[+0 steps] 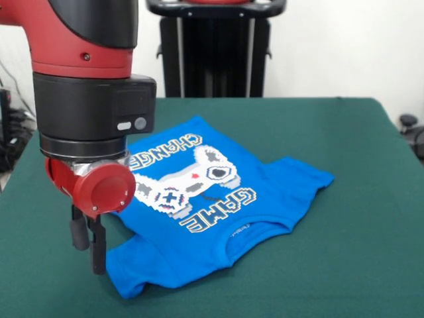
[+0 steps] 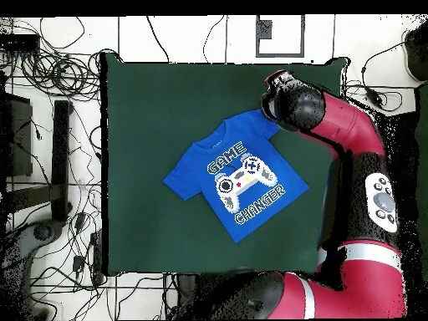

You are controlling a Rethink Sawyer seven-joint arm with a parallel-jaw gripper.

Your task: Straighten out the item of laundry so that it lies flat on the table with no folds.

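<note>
Front view, nearest edge first: the gripper hangs low over the table, its two dark fingers pointing down at the blue T-shirt's near sleeve. The fingers stand almost fully open; no cloth is pinched between them, and contact with the sleeve is not clear.

The T-shirt lies face up, roughly mid-table, turned at a slant, collar toward the camera. Lettering and controller print read almost fully, so the body looks spread out. The near sleeve looks slightly bunched at its edge, with a shadowed crease where it meets the body. The other sleeve lies out flat. The hem, farthest off, runs partly behind the arm.

Judgement: task mostly done; what seems left is smoothing the sleeve by the gripper and checking the hidden hem corner.

Overhead view adds most of the outline of the T-shirt: a clean slanted shape, well inside the table edges, hem corners both showing. That view hides the gripper under the arm's wrist, which covers one sleeve. Only the front view shows the fingers.
</note>
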